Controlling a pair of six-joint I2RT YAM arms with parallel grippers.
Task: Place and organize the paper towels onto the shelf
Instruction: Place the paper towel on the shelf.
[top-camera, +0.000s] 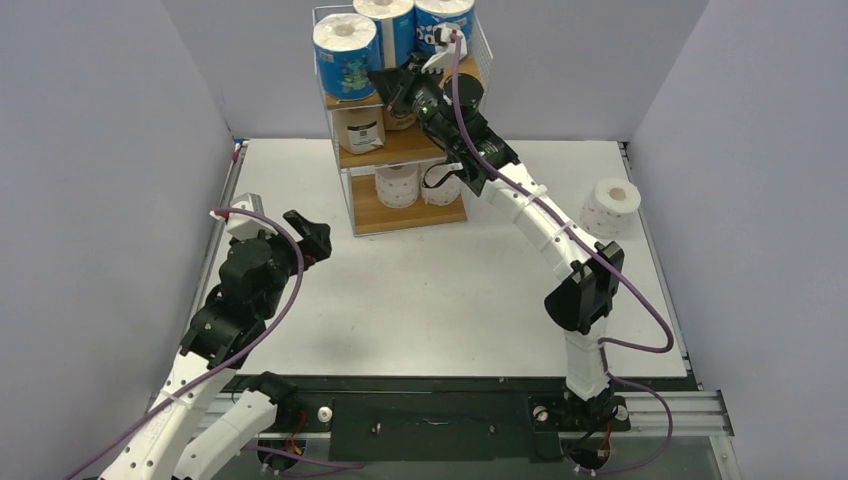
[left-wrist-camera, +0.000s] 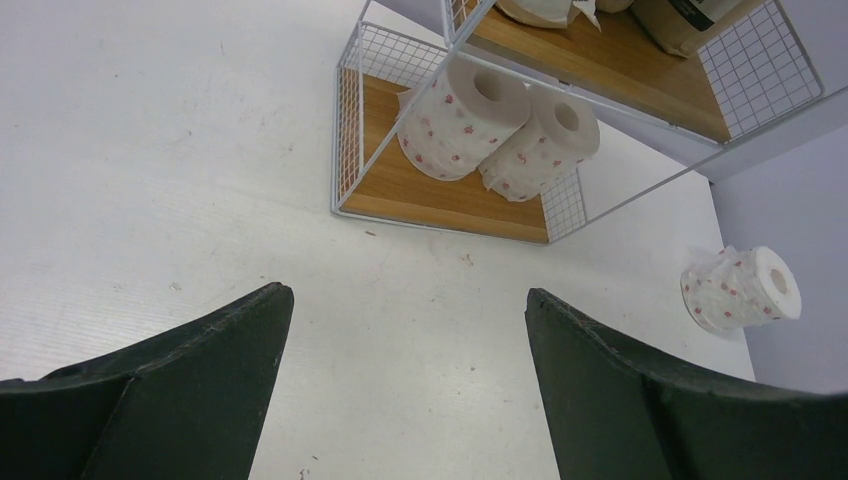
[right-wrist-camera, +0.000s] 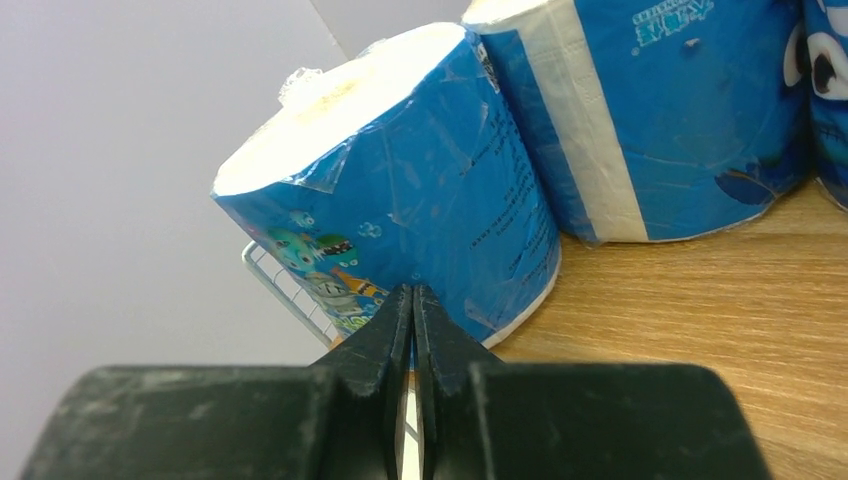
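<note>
Right claw (right-wrist-camera: 412, 292) shut, tips by blue roll (right-wrist-camera: 400, 200) — arm outstretched

One shelf (top-camera: 368, 212) with three wooden tiers. Three blue rolls (top-camera: 345, 56). Three white patterned rolls (left-wrist-camera: 463, 115), two on the shelf and one off it. Three tan-brown rolls (top-camera: 362, 131) can be made out, that tier partly hidden. Two arms (top-camera: 245, 285)

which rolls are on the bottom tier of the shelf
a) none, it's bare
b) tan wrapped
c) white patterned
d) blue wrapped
c: the left wrist view shows two white patterned rolls lying side by side on the lowest wooden board of the shelf.
</note>
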